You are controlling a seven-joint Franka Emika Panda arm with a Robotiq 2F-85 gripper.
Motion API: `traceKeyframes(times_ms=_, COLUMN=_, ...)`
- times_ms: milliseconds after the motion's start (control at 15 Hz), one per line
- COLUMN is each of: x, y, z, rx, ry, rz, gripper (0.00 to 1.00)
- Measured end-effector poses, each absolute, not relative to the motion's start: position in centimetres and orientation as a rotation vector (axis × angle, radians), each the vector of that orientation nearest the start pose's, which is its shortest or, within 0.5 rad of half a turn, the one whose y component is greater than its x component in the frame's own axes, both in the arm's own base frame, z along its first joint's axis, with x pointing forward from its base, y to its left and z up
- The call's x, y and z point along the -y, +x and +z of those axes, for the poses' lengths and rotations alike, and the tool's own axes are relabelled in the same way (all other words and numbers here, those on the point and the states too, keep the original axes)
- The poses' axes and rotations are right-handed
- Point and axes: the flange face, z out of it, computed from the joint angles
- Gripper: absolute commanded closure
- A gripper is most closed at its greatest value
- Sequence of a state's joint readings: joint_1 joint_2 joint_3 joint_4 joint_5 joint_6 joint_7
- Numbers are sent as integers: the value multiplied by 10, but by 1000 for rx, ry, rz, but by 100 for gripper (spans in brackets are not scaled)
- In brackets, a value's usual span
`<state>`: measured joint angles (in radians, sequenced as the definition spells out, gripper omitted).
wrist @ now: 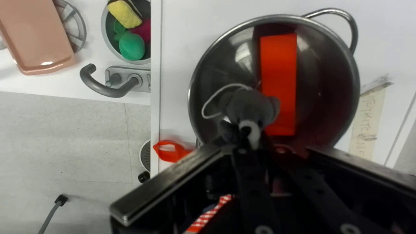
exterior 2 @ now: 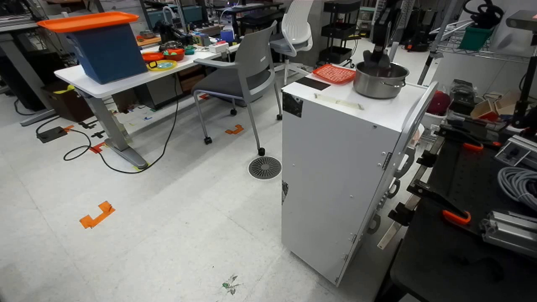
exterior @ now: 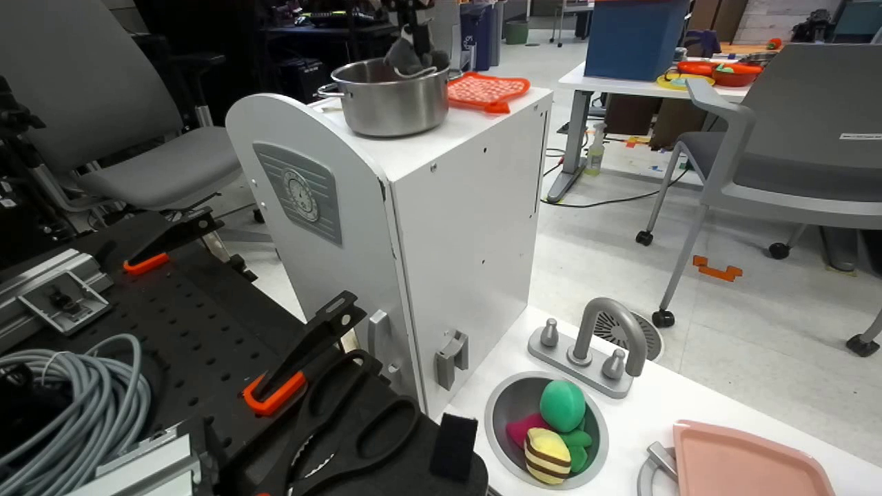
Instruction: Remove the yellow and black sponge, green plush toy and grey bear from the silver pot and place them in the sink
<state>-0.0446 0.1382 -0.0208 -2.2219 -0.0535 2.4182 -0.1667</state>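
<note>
**Only the grey bear [wrist: 249, 105] was left to move**

The pincer [wrist: 260, 146] was clenched on it at the mouth of the silver pot [exterior: 396, 107], top centre of an exterior view, presumably to lift it out; I couldn't tell whether it was clear of the rim. The sponge [exterior: 548, 456] and green toy [exterior: 563, 406] already lay in the sink [exterior: 518, 399], lower right. An orange block [wrist: 279, 81] was in the pot. The tap [exterior: 586, 331] and the pot's wall seemed likeliest obstacles.

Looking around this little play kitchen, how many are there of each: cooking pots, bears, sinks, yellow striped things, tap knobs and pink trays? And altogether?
Silver pot: 1
Grey bear: 1
Sink: 1
Yellow and black sponge: 1
Tap knobs: 2
Pink tray: 1
Total: 7
</note>
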Motion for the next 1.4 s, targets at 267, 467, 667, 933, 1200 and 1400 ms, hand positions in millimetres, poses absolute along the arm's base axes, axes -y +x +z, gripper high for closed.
traceKeyframes(times_ms=267, x=41, y=546, z=334, rx=230, ry=-3214, rz=-126, gripper=98)
traceKeyframes(times_ms=467, x=47, y=543, z=348, rx=209, ry=-3221, rz=-162, gripper=98)
traceKeyframes(times_ms=667, x=54, y=540, z=362, rx=173, ry=-3225, rz=-200, gripper=98)
traceKeyframes(times_ms=933, x=66, y=534, z=374, rx=100, ry=-3227, rz=-232, gripper=98)
traceKeyframes(times_ms=1200, x=75, y=530, z=371, rx=60, ry=-3230, rz=-219, gripper=98)
traceKeyframes(times_ms=1400, x=87, y=528, z=365, rx=26, ry=-3233, rz=-199, gripper=98)
